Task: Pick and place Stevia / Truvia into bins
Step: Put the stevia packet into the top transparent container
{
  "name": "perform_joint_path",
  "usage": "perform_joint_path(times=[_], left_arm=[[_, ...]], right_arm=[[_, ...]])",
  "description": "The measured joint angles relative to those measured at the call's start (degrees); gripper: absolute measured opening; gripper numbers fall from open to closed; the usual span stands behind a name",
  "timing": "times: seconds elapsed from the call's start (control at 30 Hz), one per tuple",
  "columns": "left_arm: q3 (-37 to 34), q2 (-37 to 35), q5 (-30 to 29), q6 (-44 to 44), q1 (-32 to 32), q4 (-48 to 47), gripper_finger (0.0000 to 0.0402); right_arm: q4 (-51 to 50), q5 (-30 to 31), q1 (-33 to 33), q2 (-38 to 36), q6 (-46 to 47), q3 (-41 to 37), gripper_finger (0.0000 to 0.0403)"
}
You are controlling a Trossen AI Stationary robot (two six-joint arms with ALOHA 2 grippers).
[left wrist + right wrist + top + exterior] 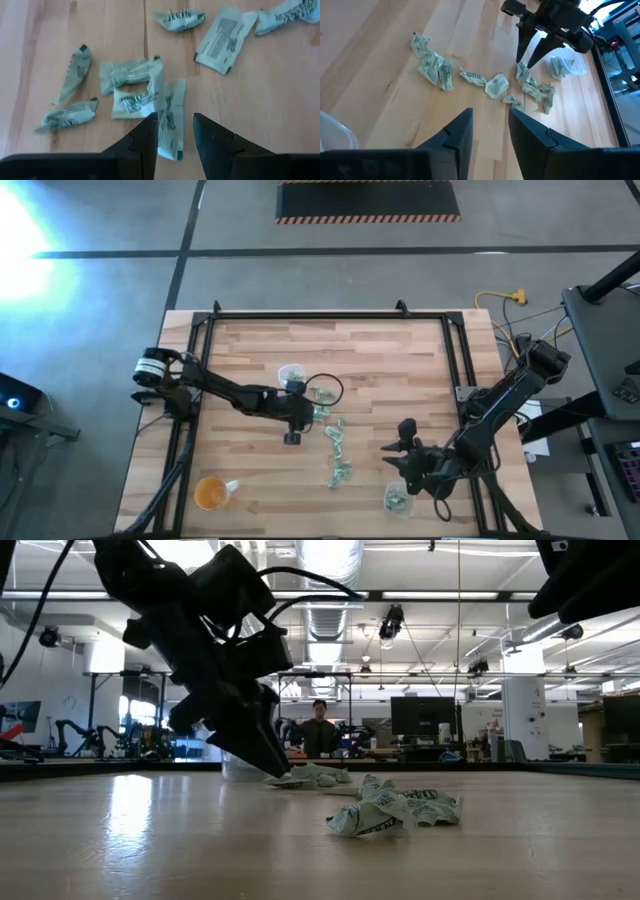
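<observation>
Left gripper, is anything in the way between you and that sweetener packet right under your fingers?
Nothing visible blocks it. The left gripper is open, its fingers down on either side of one packet on the wooden table. Other packets lie touching or overlapping that one, so a neighbour could get pinched along with it.

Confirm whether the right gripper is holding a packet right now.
No: in its wrist view the right gripper has only bare wood between its fingers, short of the packets.

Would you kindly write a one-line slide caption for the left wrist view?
Left gripper poised with open fingers straddling one packet among the scattered Stevia packets on the wooden table.
</observation>
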Motion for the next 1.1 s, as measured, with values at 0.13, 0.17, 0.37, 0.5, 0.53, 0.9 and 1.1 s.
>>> perform_joint_path(times=[0.13, 0.17, 0.37, 0.5, 0.53, 0.9, 1.1], left_arm=[[-0.05, 0.68, 0.00, 0.01, 0.25, -0.22, 0.0107], [-0.08, 0.90, 0.00, 0.01, 0.34, -0.22, 0.0107], [-0.08, 2.11, 0.14, -0.01, 0.74, 0.04, 0.0107], [-0.08, 1.95, 0.24, 0.00, 0.79, -0.14, 0.0094], [-0.08, 1.78, 0.26, 0.06, 0.79, -0.22, 0.0086], [-0.10, 0.86, -1.76, 1.96, 0.85, -1.05, 0.0007], [0.23, -2.51, -3.75, 2.00, 0.73, -3.22, 0.0001]], right_arm=[[0.02, -0.03, 0.00, 0.00, 0.15, -0.02, 0.0109], [0.07, -0.03, 0.00, 0.00, 0.16, -0.02, 0.0107], [0.04, -0.05, 0.00, 0.00, 0.23, -0.02, 0.0099], [0.04, -0.09, 0.00, 0.00, 0.80, -0.02, 0.0093], [0.05, -0.09, 0.00, 0.00, 0.80, -0.02, 0.0091], [0.06, -0.52, 0.00, 0.00, 1.07, -0.11, 0.0078], [0.07, -0.53, 0.00, 0.00, 1.16, -0.11, 0.0079]])
